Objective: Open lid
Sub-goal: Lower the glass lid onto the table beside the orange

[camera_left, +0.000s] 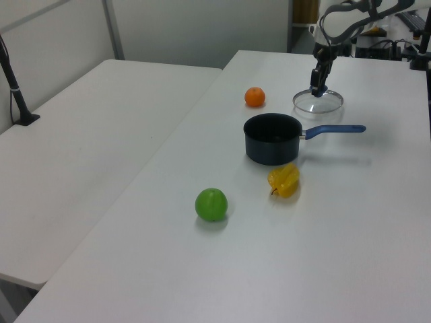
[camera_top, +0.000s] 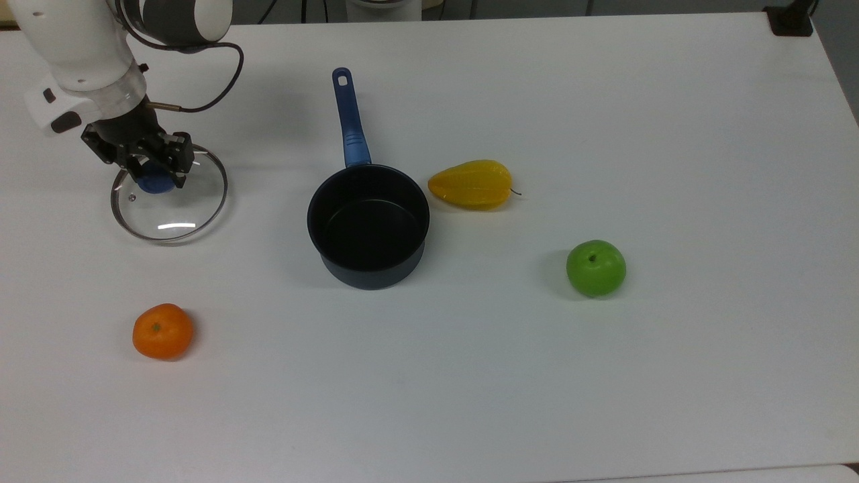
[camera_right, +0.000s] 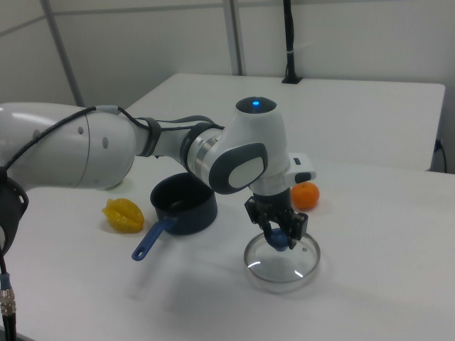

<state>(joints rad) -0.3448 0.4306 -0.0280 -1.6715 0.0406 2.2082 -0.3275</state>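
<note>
On one white table (camera_top: pixel 604 100) I count one dark saucepan (camera_top: pixel 368 225), uncovered, its blue handle pointing to the top view's upper edge. One glass lid (camera_top: pixel 169 198) is well off to the top view's left of it, my gripper (camera_top: pixel 156 177) clamped on its blue knob (camera_top: pixel 155 181). Three fruits: one yellow starfruit (camera_top: pixel 472 184), one green apple (camera_top: pixel 596 267), one orange (camera_top: pixel 162 331).

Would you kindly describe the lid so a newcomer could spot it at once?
On the white table, look to the top view's left of the dark saucepan. Under the tool sits the round clear glass lid, the one see-through thing, with a blue knob.
</note>
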